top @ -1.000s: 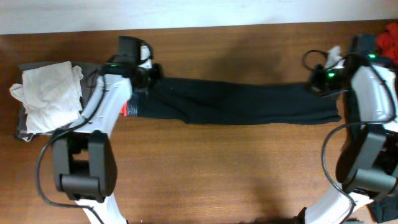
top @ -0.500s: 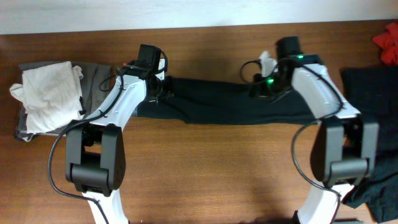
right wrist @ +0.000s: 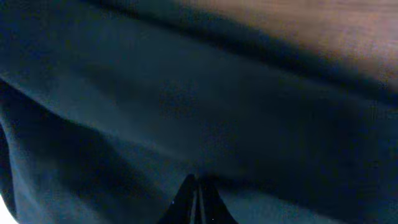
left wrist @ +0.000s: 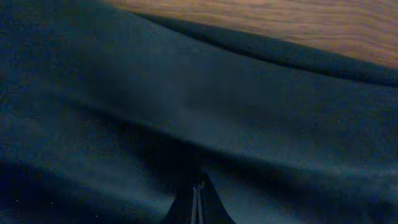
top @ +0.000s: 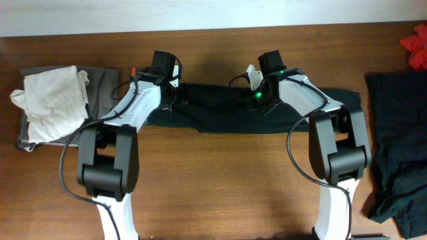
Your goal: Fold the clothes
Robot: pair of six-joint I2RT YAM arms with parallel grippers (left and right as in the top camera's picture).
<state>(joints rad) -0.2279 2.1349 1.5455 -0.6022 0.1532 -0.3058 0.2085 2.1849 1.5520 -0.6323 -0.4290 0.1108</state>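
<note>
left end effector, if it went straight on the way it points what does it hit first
The black trousers: the left end effector is shut right at their fabric, which fills the view ahead. The table shows only beyond, though depth is unclear.

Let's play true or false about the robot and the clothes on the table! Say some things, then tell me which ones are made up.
1. The left tool and the right tool are both pinched shut on the trousers. True.
2. The white garment lies on the robot's right. False: it lies on the robot's left, on top of a grey garment.
3. The trousers are black. True.
4. The trousers hang over the near edge of the table. False: they lie stretched across the far part of it, all on the wood.
5. A red cloth shows at the far right corner. True.
</note>
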